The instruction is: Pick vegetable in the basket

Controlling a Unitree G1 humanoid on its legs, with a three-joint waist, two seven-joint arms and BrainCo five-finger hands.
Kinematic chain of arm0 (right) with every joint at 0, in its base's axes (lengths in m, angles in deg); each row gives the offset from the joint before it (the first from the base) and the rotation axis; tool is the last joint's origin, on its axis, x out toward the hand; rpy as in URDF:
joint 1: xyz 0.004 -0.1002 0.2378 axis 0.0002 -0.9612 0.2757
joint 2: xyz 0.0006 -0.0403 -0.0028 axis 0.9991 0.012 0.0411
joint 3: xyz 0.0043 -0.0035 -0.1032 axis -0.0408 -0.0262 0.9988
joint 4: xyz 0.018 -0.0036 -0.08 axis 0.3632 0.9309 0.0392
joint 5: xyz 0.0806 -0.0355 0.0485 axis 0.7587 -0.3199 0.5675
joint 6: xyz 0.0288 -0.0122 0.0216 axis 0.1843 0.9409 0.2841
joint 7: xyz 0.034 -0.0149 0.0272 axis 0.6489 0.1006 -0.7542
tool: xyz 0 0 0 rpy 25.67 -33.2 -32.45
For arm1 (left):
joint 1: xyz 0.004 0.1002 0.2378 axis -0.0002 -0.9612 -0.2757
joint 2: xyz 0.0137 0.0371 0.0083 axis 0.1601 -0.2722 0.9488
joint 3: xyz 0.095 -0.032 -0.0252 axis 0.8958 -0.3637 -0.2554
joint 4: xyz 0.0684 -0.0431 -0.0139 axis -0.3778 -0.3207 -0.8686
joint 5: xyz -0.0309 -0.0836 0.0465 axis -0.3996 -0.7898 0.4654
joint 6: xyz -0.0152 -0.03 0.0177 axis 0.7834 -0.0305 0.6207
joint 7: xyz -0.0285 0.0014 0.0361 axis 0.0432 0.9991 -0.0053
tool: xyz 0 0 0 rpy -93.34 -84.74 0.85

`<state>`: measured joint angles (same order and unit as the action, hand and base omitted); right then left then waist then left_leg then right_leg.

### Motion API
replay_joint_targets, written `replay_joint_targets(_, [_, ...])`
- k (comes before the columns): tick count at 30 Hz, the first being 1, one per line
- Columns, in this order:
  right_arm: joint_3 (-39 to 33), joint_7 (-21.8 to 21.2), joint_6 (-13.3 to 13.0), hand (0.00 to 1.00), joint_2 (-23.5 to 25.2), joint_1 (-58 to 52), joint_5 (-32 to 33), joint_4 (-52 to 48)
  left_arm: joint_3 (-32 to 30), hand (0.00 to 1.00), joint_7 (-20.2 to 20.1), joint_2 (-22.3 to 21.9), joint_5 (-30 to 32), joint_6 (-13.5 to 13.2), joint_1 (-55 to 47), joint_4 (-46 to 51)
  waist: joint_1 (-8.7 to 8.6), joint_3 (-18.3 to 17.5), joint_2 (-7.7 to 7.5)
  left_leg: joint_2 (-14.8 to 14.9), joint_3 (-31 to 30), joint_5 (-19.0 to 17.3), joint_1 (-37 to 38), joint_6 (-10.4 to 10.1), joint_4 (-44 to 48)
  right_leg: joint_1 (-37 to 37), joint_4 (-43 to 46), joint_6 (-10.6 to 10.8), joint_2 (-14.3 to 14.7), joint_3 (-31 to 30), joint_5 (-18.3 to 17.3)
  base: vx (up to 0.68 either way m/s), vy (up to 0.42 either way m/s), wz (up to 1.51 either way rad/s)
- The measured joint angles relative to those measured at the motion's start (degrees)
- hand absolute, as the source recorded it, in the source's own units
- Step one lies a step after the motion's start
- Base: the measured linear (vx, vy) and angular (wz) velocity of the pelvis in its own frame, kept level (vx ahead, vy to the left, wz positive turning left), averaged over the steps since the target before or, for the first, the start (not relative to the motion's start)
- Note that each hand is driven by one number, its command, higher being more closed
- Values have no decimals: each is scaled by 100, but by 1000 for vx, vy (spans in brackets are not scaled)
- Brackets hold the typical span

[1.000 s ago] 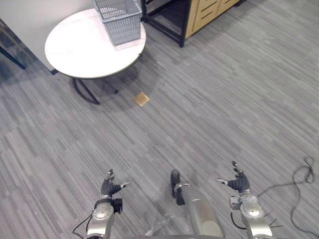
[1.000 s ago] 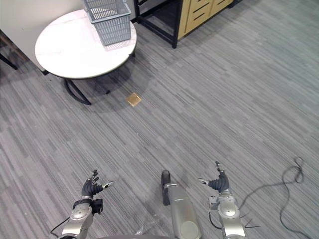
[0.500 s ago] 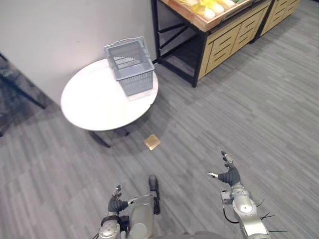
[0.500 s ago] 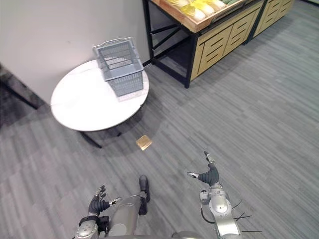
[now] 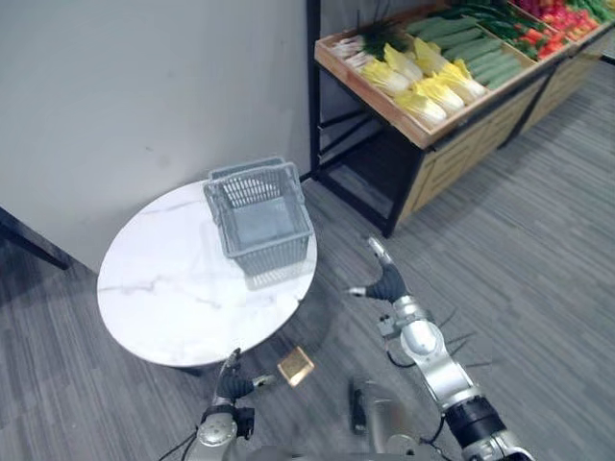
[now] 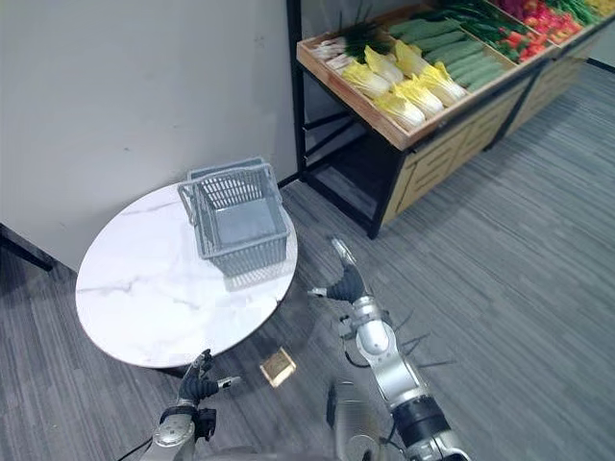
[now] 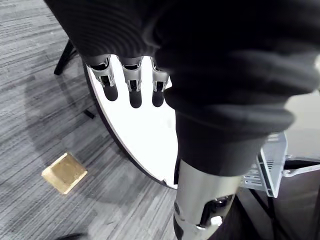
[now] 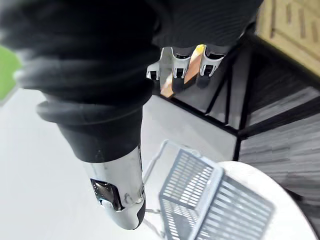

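Cabbages [image 5: 423, 96] look light, leafy, bruisable: grip the firm base. Left hand [image 5: 231, 383] hangs low, right hand [image 5: 385, 283] is stretched out, both empty.

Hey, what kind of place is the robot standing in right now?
Probably a grocery shop or a mock-up of one: a wooden stand holds rows of vegetables, and a grey shopping basket sits on a round white table nearby.
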<state>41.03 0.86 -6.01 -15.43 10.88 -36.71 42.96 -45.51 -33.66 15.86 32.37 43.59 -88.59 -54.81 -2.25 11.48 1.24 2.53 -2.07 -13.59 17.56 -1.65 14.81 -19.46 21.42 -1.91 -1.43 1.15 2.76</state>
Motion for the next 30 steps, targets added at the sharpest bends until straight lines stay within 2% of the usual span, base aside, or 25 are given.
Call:
replay_joint_targets(1, [-20,0,11,0,-45,2,-71,-36,-4,0,-1,-2,47,5,34,-21,-67,-4,20,85,-125,257,-121,-82,476,212,143,-44,-84,252,-289,412,-184,92])
replay_joint_targets(2, [-21,-1,34,0,-55,1,-120,-36,-5,0,-6,-7,50,5,45,-19,-88,1,28,140,-102,437,-204,-123,795,397,101,-56,-118,376,-387,492,-205,105])
replay_joint_targets(3, [18,-1,78,0,-68,-9,-182,-79,-20,0,-43,-36,51,7,48,-7,-103,6,30,274,21,939,-464,-268,1583,876,-144,-107,-158,568,-501,349,-151,73])
replay_joint_targets(4, [73,0,111,0,-61,-13,-193,-209,-33,0,-97,-64,52,8,18,51,-38,6,49,487,293,853,-660,-279,2171,1209,-409,-114,-141,633,-527,471,-213,76])
replay_joint_targets(5, [116,12,113,0,-32,-5,-209,-450,-32,0,-115,-107,53,7,-4,110,-26,0,71,762,740,559,-993,-190,2675,1619,-734,-124,-141,795,-557,300,-151,47])
replay_joint_targets(6, [132,16,84,0,-29,16,-219,-522,-31,0,-117,-131,53,8,-4,112,-19,-2,67,815,868,430,-1124,-156,2694,1779,-871,-122,-153,841,-571,279,-144,38])
replay_joint_targets(7, [217,13,35,0,-23,110,-261,-536,-27,0,-127,-161,54,8,-12,118,24,-22,67,833,1055,255,-1327,-27,2414,1948,-1063,-158,-177,857,-596,272,-118,9])
replay_joint_targets(8, [303,11,37,0,-25,211,-374,-507,-34,0,-134,-159,56,16,-43,122,60,-63,145,792,1079,204,-1510,12,1825,2060,-1170,-122,-187,856,-582,198,-60,-8])
replay_joint_targets(10, [342,11,40,0,-73,268,-515,-401,-49,0,-135,-162,61,26,-113,121,116,-61,186,640,985,252,-1696,-81,696,2076,-1162,-59,-257,837,-603,189,3,-15])
replay_joint_targets(11, [375,10,49,0,-184,270,-617,-294,-50,0,-138,-168,60,52,-141,121,124,-75,277,534,996,604,-1706,-280,33,2130,-1158,29,-274,797,-633,156,65,-14])
replay_joint_targets(12, [402,9,52,0,-266,283,-651,-222,-50,0,-141,-177,60,55,-157,120,122,-74,308,533,1001,979,-1732,-296,-199,2138,-1146,66,-236,778,-655,166,135,-20])
replay_joint_targets(13, [416,5,76,0,-384,325,-745,-98,-68,0,-157,-188,60,57,-195,106,128,-119,481,587,999,1437,-1762,-536,-371,2150,-1125,161,-139,698,-705,151,156,-20])
replay_joint_targets(16, [619,7,172,0,-389,793,-930,347,-89,0,-203,-158,62,54,-192,110,90,-111,434,424,1115,1440,-1560,-526,-1141,1920,-1161,337,-242,515,-654,83,142,-17])
replay_joint_targets(17, [676,7,171,0,-383,949,-960,458,-88,0,-218,-147,62,54,-176,110,90,-111,443,413,1169,1440,-1564,-526,-1284,1819,-1161,367,-236,488,-634,25,142,-19])
replay_joint_targets(18, [731,4,174,0,-361,1258,-1022,703,-86,0,-224,-86,61,55,-104,97,117,-89,419,343,1227,1506,-1592,-434,-1485,1641,-1168,430,-273,419,-581,14,116,-27])
replay_joint_targets(21, [913,3,177,0,-296,1823,-1112,1280,-88,0,-202,87,53,51,18,97,255,-31,469,218,1352,1603,-1619,-369,-1703,1529,-1349,529,-349,280,-440,6,108,-17])
replay_joint_targets(24, [1064,4,181,0,-442,2660,-1212,1865,-187,0,-85,291,44,15,236,105,300,182,557,146,1331,1702,-1796,-297,-1856,1360,-1519,558,-386,246,-270,-14,55,-2])
replay_joint_targets(30, [1092,56,232,0,-667,4009,-1357,2965,-306,0,63,350,-41,-112,665,120,317,600,601,116,1264,1860,-2097,-295,-1882,1116,-1605,530,-378,309,-117,-37,10,6])
